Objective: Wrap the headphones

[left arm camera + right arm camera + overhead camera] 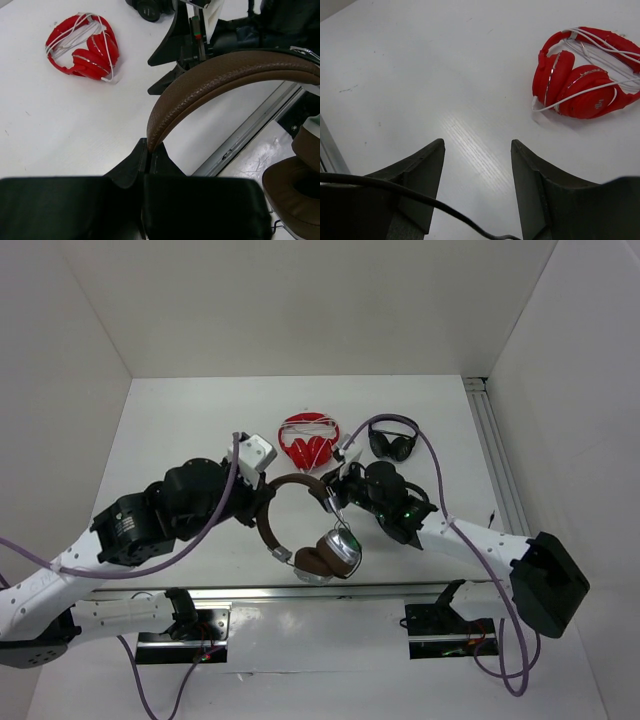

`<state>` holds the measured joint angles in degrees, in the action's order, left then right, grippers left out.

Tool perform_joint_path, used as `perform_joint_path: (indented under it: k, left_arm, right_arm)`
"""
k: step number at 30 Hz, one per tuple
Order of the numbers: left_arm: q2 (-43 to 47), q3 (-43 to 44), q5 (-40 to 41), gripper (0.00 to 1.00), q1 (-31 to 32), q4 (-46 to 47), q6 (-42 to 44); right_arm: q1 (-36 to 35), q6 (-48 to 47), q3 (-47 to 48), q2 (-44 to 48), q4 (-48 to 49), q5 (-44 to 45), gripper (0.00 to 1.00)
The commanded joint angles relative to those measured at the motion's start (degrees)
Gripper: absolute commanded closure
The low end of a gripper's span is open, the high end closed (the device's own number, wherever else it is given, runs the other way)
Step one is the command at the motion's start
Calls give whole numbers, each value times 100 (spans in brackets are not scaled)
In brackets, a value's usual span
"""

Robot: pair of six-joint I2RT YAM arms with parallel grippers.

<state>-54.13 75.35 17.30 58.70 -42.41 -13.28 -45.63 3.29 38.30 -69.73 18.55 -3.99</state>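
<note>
The headphones (pixel 315 545) have a brown headband (pixel 225 70), silver ear cups and brown pads (pixel 295 200). They hang over the table. My left gripper (pixel 262 503) is shut on the middle of the headband, and its tips (pixel 149 147) pinch the brown band. My right gripper (pixel 335 483) is at one end of the band, near the red pair. Its jaws are open with nothing between them (pixel 477 145). The thin dark cable (pixel 420 197) runs across the bases of its fingers.
A red pair of headphones with white cord (pixel 308 443) lies at the table's middle back, also in the left wrist view (pixel 82 47) and the right wrist view (pixel 585 80). A black pair (pixel 392 443) lies to its right. A metal rail (pixel 300 592) runs along the near edge.
</note>
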Motion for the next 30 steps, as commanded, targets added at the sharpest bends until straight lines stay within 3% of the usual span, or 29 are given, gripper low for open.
perform_joint_path:
  k: [1, 10, 17, 19, 20, 21, 30]
  left_arm:
    - [210, 532, 334, 100, 19, 471, -613]
    - [754, 823, 1916, 100, 19, 453, -1913]
    - [904, 1244, 2909, 100, 19, 138, -2634]
    - [825, 1359, 3286, 100, 19, -108, -2750]
    - [755, 1359, 3410, 100, 19, -170, -2881]
    - [702, 1420, 3533, 100, 19, -171, -2882]
    - [254, 1595, 4782, 100, 19, -846, -4032]
  right_arm:
    - [308, 137, -7, -286, 1010, -558, 37]
    - [563, 567, -429, -1225, 2081, -1262, 41]
    - [564, 620, -244, -2008, 2267, -1587, 52]
    - [564, 681, -306, -2070, 2347, -1587, 64]
    - [503, 734, -402, -2070, 2495, -1535, 91]
    - [389, 735, -472, -2070, 2496, -1413, 100]
    - [-1007, 972, -930, -1253, 1971, 643, 100]
